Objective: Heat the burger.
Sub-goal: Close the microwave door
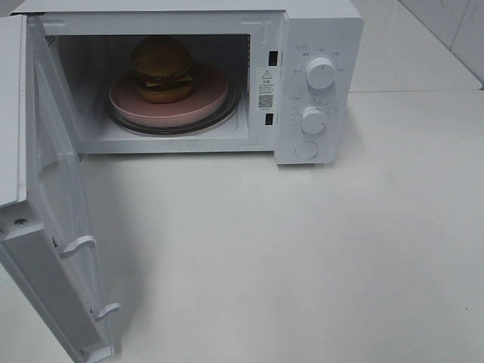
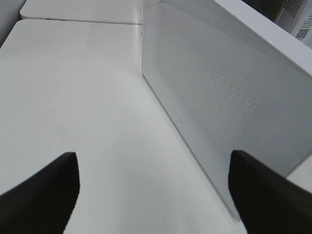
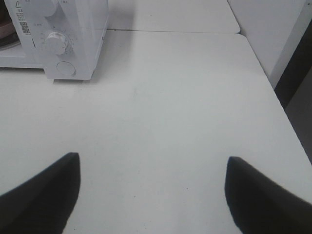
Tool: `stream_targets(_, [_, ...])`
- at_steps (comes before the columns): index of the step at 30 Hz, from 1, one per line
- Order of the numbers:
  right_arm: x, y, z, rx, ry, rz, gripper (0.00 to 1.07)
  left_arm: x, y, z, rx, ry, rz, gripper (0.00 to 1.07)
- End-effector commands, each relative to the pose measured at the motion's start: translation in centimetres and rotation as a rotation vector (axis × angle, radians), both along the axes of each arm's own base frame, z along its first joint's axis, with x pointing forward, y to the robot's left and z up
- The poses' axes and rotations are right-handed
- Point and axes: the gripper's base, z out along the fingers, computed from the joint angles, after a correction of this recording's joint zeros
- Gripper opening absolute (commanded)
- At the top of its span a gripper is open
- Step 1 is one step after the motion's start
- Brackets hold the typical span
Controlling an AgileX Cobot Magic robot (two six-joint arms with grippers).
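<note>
One tall round burger (image 1: 161,68) with a shiny brown bun sits on a round pink plate (image 1: 204,106) inside the white microwave oven (image 1: 318,30). We think that part is done. The white oven door (image 1: 53,227) hangs wide open, so we must shut it and turn the round white knobs (image 1: 320,73). Our left gripper (image 2: 153,153) is near the door, jaws wide apart, holding nothing. Our right gripper (image 3: 152,157) hangs over the white table (image 1: 302,265), jaws wide and empty too.

Burger (image 1: 160,66) sitting on a plate (image 1: 206,103) inside the microwave (image 1: 318,23), microwave standing at the back of the table (image 1: 302,257), door (image 1: 57,197) standing open at its left, two knobs (image 1: 321,73) sitting one above the other at its right
</note>
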Motion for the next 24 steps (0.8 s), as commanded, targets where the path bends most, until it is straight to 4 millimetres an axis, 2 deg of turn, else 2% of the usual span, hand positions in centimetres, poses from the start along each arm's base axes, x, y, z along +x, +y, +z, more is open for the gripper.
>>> stream_targets(1, [-0.30, -0.04, 0.04, -0.009, -0.037, -0.003, 0.76, -0.08, -0.07, -0.04, -0.009, -0.002, -0.008, 0.77])
stream_targets(24, [-0.30, -0.04, 0.04, -0.009, -0.037, -0.003, 0.76, -0.09, -0.18, -0.03, -0.020, -0.002, -0.016, 0.77])
